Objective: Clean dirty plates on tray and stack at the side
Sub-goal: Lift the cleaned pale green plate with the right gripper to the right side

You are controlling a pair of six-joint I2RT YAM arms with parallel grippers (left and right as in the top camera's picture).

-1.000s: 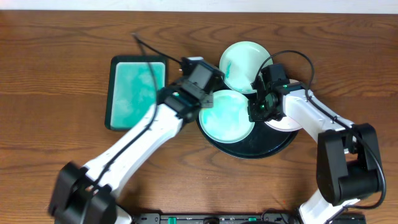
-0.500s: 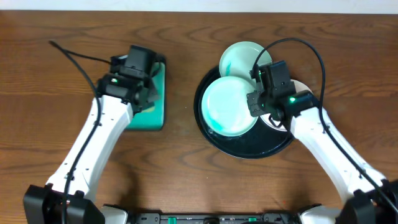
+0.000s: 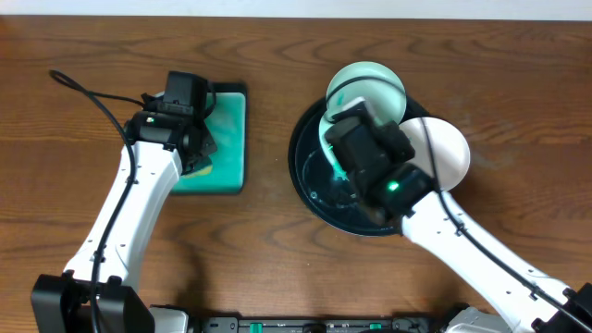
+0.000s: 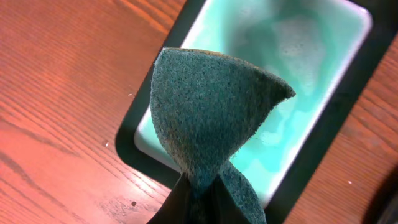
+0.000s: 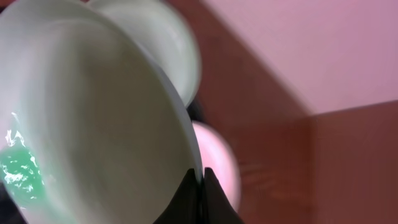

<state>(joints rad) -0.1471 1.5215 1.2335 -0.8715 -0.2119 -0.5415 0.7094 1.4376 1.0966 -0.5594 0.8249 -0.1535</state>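
Note:
My right gripper (image 5: 200, 177) is shut on the rim of a pale mint plate (image 5: 93, 112) with a teal smear and holds it tilted up. From overhead this gripper (image 3: 339, 128) is over the middle and right part of the black tray (image 3: 310, 194), and the held plate is mostly hidden under it. A second mint plate (image 3: 367, 81) lies at the tray's far edge, and a white plate (image 3: 442, 153) at its right edge. My left gripper (image 4: 199, 186) is shut on a dark teal scouring pad (image 4: 208, 118) over the teal rectangular tray (image 4: 298, 56).
The teal rectangular tray (image 3: 227, 120) with a dark rim lies left of the black tray, and my left gripper (image 3: 196, 146) is over its left half. Bare wood shows between the two trays. A black cable runs from the left arm toward the far left.
The right gripper has lifted the plate off the black tray and tipped it up on edge. The left arm has shifted left over the teal tray.

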